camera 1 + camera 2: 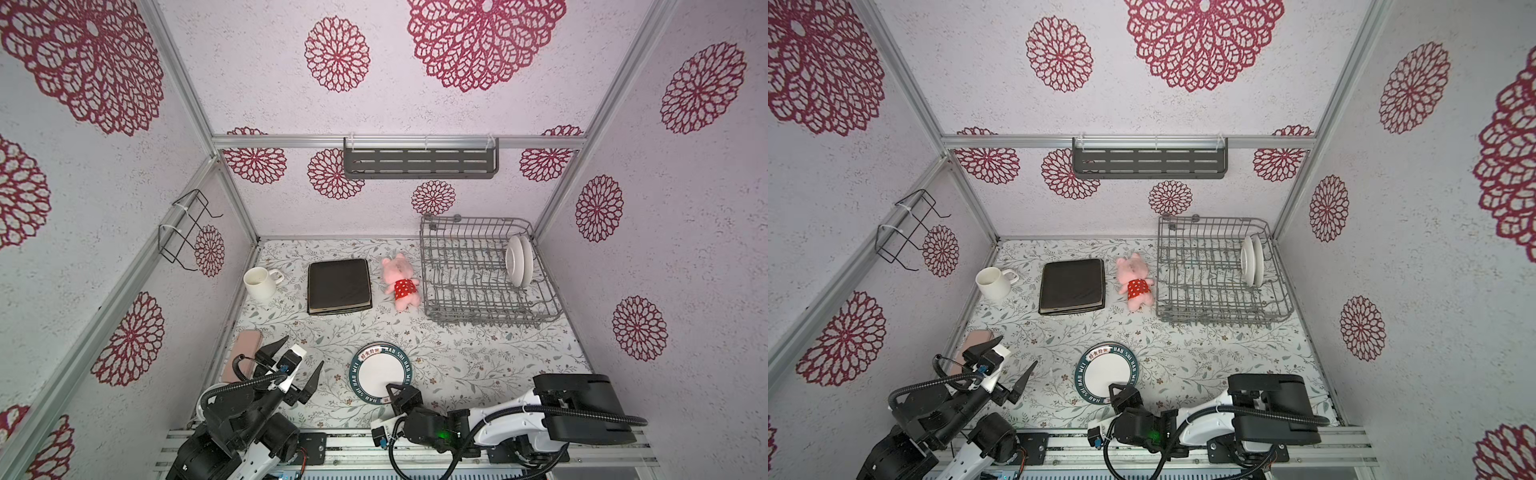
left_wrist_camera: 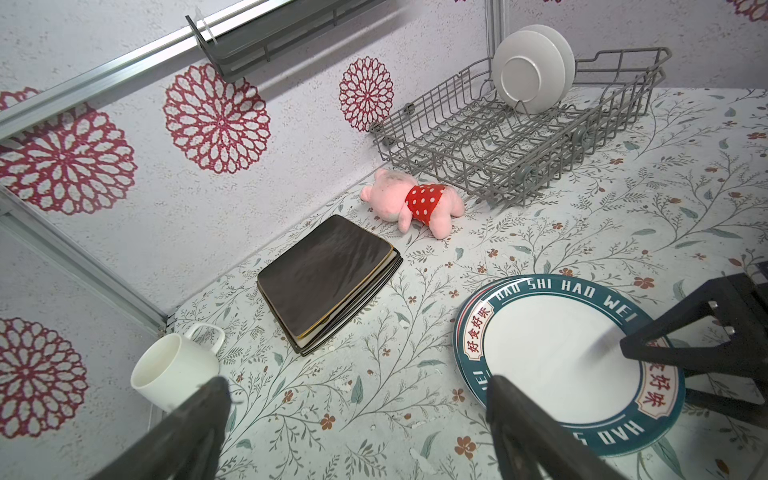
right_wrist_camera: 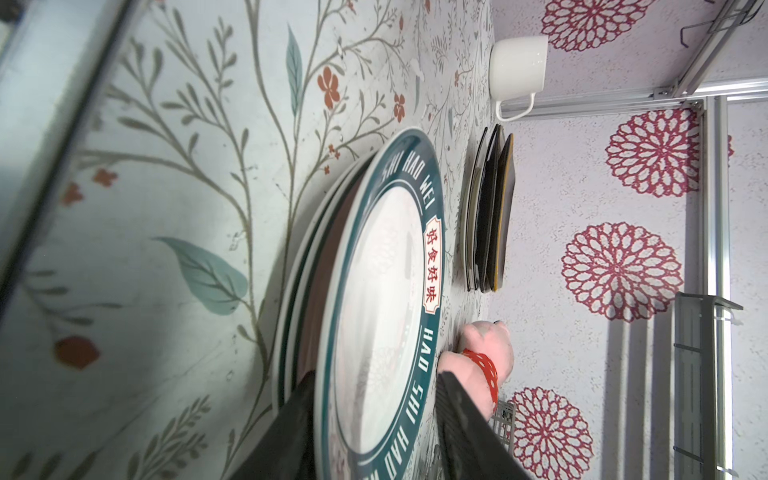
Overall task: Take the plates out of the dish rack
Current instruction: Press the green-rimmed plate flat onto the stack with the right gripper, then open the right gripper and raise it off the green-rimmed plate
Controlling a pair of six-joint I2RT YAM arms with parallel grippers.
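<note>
The rack (image 2: 524, 176) sits just beside the pig (image 2: 411, 201), two white plates (image 2: 528, 68) upright at its far end. Stacked square plates (image 2: 324, 278) lie near the pig, the mug (image 2: 174, 370) to the left of them, round printed plates (image 2: 561, 357) well apart on the desk (image 2: 415, 332).

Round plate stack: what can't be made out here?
- Round plate stack count: top views show only its top; the right wrist view blurs the lower rims.
- Whether the right gripper grips its rim: in top views its body covers the contact; wrist views leave it unclear.
- Printed faces of two white plates in the dish rack: turned away or edge-on.
</note>
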